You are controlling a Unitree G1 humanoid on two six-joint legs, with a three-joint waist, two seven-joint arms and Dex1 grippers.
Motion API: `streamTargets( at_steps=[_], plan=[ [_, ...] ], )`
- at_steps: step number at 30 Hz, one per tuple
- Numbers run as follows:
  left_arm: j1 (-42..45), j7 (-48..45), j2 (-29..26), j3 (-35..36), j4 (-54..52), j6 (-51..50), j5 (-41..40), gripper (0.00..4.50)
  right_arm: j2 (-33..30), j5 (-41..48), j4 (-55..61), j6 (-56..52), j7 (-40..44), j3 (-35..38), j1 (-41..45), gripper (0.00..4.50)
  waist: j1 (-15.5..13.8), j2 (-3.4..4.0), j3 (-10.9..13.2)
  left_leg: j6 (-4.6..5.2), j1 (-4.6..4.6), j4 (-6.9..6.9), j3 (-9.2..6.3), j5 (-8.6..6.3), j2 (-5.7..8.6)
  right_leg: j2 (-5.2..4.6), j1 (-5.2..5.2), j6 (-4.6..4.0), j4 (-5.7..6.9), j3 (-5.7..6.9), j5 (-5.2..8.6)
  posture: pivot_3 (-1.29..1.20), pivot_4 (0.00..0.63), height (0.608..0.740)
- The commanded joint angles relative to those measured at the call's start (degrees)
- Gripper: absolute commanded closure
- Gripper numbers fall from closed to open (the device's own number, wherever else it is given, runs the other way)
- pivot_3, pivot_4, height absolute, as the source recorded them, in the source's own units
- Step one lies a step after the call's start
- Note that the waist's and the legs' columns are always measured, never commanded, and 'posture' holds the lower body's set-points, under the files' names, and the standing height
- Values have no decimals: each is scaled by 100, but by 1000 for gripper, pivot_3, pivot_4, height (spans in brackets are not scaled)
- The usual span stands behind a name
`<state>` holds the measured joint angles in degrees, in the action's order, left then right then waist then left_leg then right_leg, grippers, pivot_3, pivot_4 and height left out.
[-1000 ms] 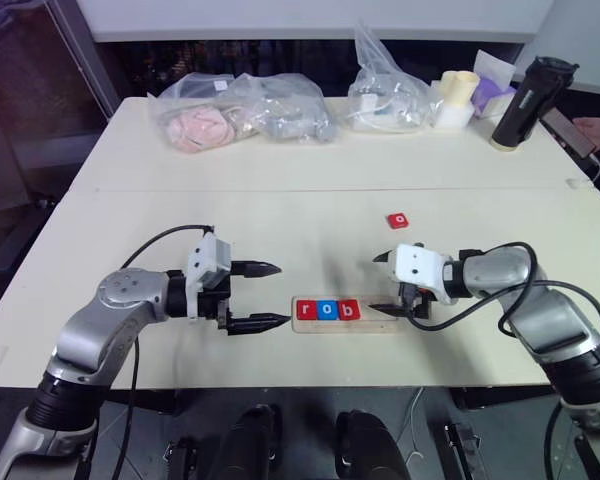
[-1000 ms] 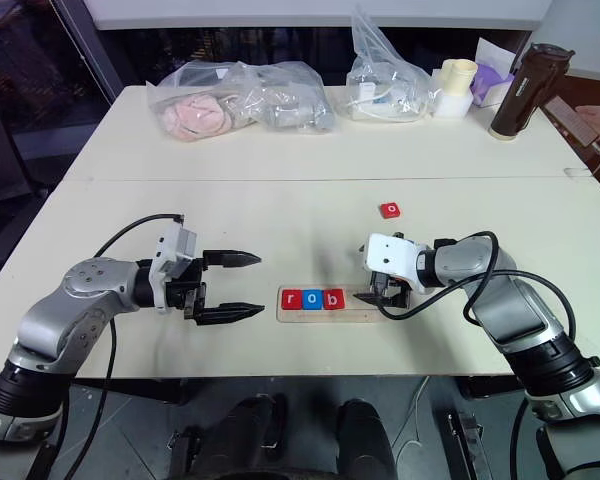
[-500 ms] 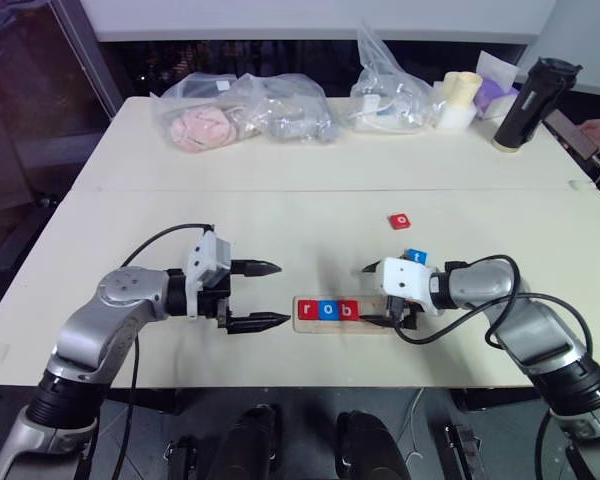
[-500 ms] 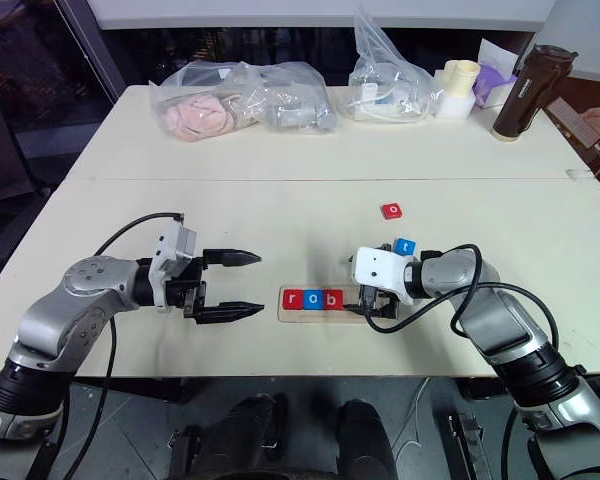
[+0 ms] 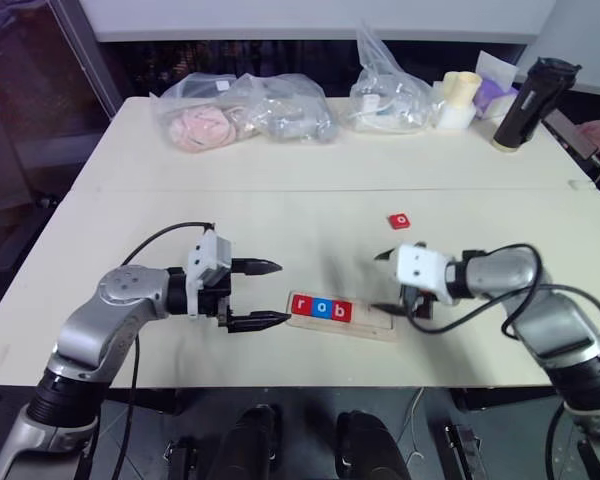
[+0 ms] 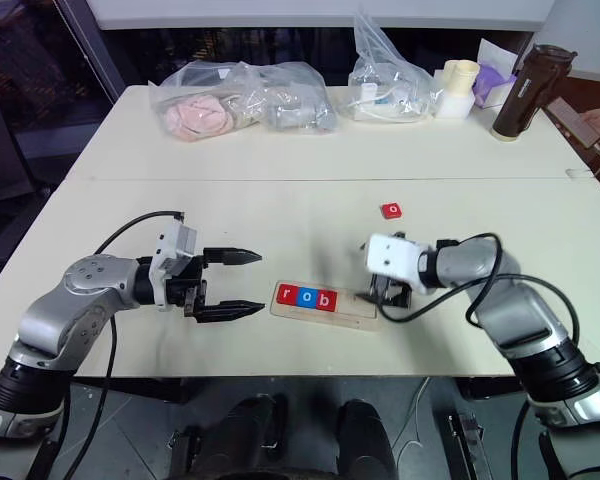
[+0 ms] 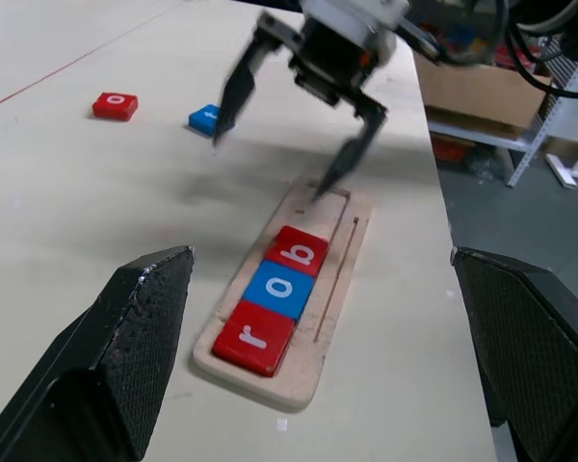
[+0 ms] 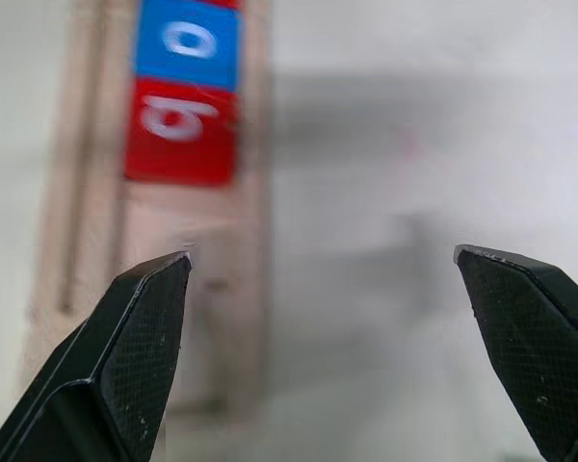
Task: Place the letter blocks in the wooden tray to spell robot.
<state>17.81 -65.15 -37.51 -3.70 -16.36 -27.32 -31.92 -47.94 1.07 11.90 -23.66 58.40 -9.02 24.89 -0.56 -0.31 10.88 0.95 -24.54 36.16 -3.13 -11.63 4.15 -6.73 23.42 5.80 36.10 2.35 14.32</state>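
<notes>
The wooden tray (image 5: 372, 325) lies slightly askew near the table's front edge. Its left part holds three letter blocks in a row: red r (image 5: 301, 305), blue o (image 5: 320, 309) and red b (image 5: 341, 312). A loose red o block (image 5: 399, 221) lies farther back on the table. In the left wrist view a blue block (image 7: 205, 118) lies beyond the tray. My right gripper (image 5: 380, 282) is open, its lower fingertip at the tray's bare right end. My left gripper (image 5: 280, 293) is open and empty just left of the tray.
Clear plastic bags (image 5: 242, 110) with soft items lie along the table's back. A dark bottle (image 5: 525, 103), a pale cup (image 5: 458, 92) and a phone (image 5: 568, 132) stand at the back right. A seam (image 5: 280, 188) crosses the table.
The right gripper reached left onto the tray, then drew back right and up. The tray has slid left and turned askew. The blue block is now hidden behind the right gripper in the head views.
</notes>
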Motion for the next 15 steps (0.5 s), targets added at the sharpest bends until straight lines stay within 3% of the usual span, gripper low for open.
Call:
streamTargets(
  at_steps=[1,8,15],
  plan=[
    [84,4,57,-42,-61,41,-26,0,501,54,-375,-595,-879,504,551,14,7,-2,0,-1,2,0,0,1,-2,2,0,-1,1,0,-1,0,150,738],
    [167,-35,110,-72,15,65,18,0,1868,-613,-1435,-1907,-3023,581,1190,14,-22,-3,-2,-12,0,-11,-4,8,3,3,4,-4,4,0,-2,0,150,738],
    [171,11,121,-92,-30,48,14,0,2570,-590,-2674,-1879,-4263,982,1773,14,0,-2,-1,-15,1,-12,-2,11,7,19,6,9,6,-4,-11,0,150,738]
  ],
)
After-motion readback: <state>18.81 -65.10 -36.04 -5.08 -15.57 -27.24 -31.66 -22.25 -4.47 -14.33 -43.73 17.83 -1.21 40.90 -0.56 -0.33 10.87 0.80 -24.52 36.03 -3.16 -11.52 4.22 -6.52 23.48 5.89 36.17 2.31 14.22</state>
